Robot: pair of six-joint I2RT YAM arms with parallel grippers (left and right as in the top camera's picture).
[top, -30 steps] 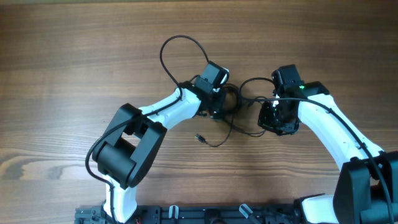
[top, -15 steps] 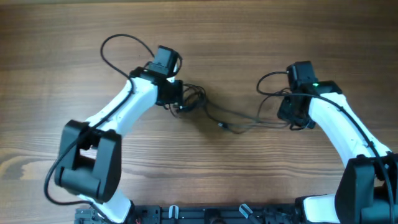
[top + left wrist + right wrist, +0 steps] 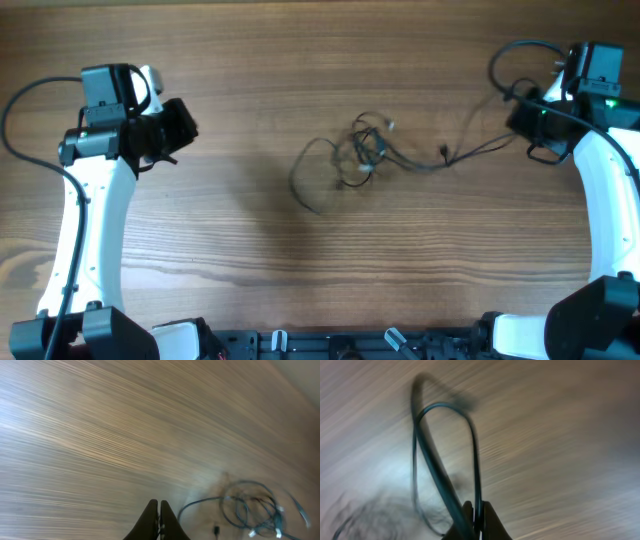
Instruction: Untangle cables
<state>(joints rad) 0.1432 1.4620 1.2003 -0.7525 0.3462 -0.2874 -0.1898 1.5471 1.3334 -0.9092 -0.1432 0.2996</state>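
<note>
The cables (image 3: 366,152) lie in a loose knot at the middle of the table, with one loop (image 3: 305,185) trailing left and a strand (image 3: 475,152) running right. My right gripper (image 3: 525,127) is at the far right, shut on the end of that strand; in the right wrist view a thin cable (image 3: 476,470) rises in a blurred loop from between the shut fingers (image 3: 476,521). My left gripper (image 3: 188,126) is far left, well away from the knot. Its fingers (image 3: 160,521) are shut with nothing between them. The knot shows at the lower right of the left wrist view (image 3: 252,510).
The wooden table (image 3: 250,60) fills all views. Thick black robot cables arc by each arm, one at the left (image 3: 25,95) and one at the right (image 3: 510,55). The arm bases stand at the front edge (image 3: 330,345).
My left gripper let go of the bunch and swung far left. My right gripper pulled right and back with its strand. The bunch now lies loosened and spread at the middle.
</note>
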